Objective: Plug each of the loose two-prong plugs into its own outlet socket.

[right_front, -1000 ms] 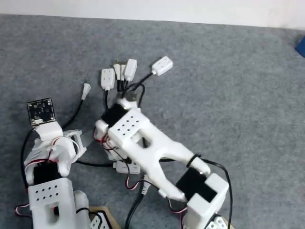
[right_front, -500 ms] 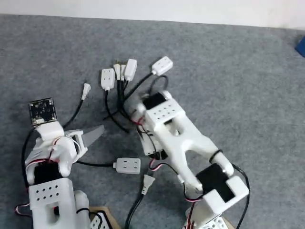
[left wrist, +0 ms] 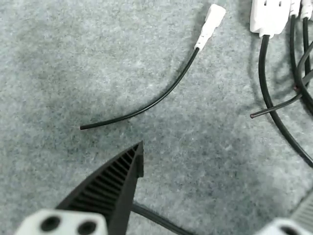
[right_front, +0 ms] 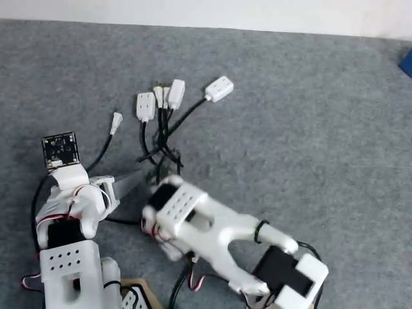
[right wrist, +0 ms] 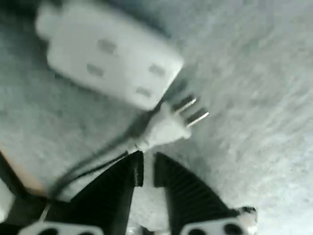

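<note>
A white outlet socket (right wrist: 107,58) lies on the grey carpet, and a loose two-prong plug (right wrist: 171,125) on a black cable rests just beside it. My right gripper (right wrist: 147,164) hangs over the cable right behind that plug, its fingers shut to a thin slit with nothing between them. Seen from above, the right arm (right_front: 180,209) covers this pair. My left gripper (left wrist: 220,186) stands wide open above bare carpet, one finger (right_front: 129,182) pointing toward the arm. A small white plug (left wrist: 210,19) on a curved black cable lies beyond it.
Three more white outlets (right_front: 146,106) (right_front: 176,93) (right_front: 219,89) fan out at the back, their black cables (right_front: 164,138) tangled together between them and the arms. Two small plugs (right_front: 162,95) lie among them. A small circuit board (right_front: 60,149) sits on the left arm.
The right arm swung from the cable cluster at the back down to the near left, and now covers the lone outlet and plug. The left gripper stayed open; its arm hardly moved.
</note>
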`<state>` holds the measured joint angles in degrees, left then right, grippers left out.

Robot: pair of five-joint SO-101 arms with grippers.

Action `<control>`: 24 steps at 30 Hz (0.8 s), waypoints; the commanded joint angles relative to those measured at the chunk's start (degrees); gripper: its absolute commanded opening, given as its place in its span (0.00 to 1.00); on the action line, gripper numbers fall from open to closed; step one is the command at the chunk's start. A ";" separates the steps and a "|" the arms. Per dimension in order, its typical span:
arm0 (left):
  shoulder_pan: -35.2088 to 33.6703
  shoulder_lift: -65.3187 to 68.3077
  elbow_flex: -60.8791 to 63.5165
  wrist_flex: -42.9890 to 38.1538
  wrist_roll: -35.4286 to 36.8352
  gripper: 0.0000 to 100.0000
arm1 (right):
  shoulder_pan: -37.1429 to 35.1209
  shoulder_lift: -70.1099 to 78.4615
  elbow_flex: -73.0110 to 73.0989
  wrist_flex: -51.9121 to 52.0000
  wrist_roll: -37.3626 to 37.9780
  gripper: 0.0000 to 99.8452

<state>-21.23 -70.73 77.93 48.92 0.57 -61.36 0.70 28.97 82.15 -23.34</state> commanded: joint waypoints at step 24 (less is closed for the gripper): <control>0.84 0.04 -0.22 -1.05 -0.18 0.49 | -1.89 -2.42 0.31 -9.36 -8.18 0.21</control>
<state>-21.23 -70.73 77.93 48.92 0.57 -64.97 0.44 32.31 73.10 -30.81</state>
